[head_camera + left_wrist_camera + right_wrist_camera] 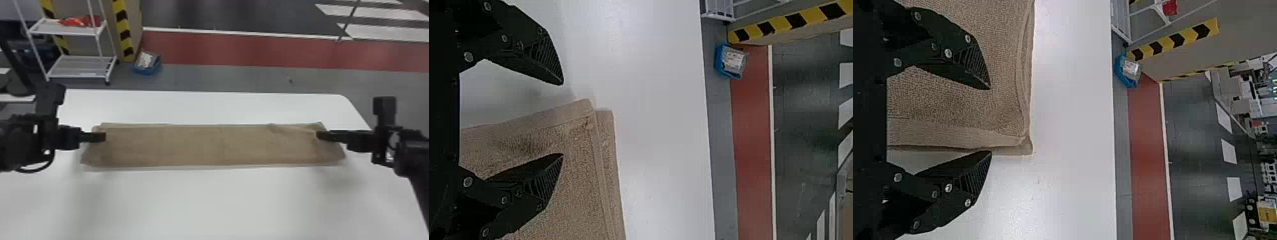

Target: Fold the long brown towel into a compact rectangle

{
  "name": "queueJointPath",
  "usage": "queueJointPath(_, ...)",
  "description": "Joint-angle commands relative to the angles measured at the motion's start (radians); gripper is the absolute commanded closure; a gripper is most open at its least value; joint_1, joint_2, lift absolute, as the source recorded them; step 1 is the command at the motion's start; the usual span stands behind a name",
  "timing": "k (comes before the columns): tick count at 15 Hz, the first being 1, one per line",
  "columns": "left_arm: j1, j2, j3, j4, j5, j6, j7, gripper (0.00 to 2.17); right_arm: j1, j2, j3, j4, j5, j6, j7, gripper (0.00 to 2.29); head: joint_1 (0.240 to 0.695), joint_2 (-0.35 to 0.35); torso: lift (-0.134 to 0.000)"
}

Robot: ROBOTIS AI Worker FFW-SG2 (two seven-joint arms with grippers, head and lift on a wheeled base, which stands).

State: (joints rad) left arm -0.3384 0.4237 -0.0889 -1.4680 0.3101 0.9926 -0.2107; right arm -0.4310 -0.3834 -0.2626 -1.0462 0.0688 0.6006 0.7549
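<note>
The towel (191, 146) is brown, its pile nubbly, with a smoother woven band along the end in the right wrist view. It lies as a long, narrow strip with slightly slanting ends. Layered hems show at its corners, and a slanting crease runs near the far edge, toward its right end. Beneath the towel is the smooth white table (217, 201); beyond it, on the floor, sits a blue bin (146, 70).

The left gripper (102, 136) is over the towel's left end and the right gripper (320, 135) over its right end. Each has its ridged, tapering black fingers wide apart, one over the towel and one past its end, gripping nothing. Whether either touches the cloth, I cannot tell.
</note>
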Motion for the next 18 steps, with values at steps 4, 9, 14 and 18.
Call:
queueJointPath(4, -0.001, 0.0, -0.005, 0.0, 0.001, 0.004, 0.01, 0.7, 0.003, 0.0, -0.01, -0.002, -0.003, 0.012, 0.007, 0.8, 0.695, -0.101, -0.123)
queueJointPath(9, 0.006, 0.001, -0.015, -0.014, 0.001, 0.01, 0.031, 1.39, 0.012, -0.003, -0.021, -0.009, -0.007, 0.012, 0.017, 0.82, 0.695, -0.102, -0.123)
queueJointPath(14, 0.022, 0.003, -0.003, -0.057, 0.004, 0.038, 0.031, 1.66, 0.02, -0.005, -0.023, -0.028, -0.009, 0.04, 0.02, 0.82, 0.695, -0.107, -0.123)
queueJointPath(18, 0.032, 0.003, 0.008, -0.086, 0.014, 0.047, 0.027, 1.66, 0.034, -0.003, -0.024, -0.06, -0.017, 0.058, 0.021, 0.82, 0.695, -0.11, -0.123)
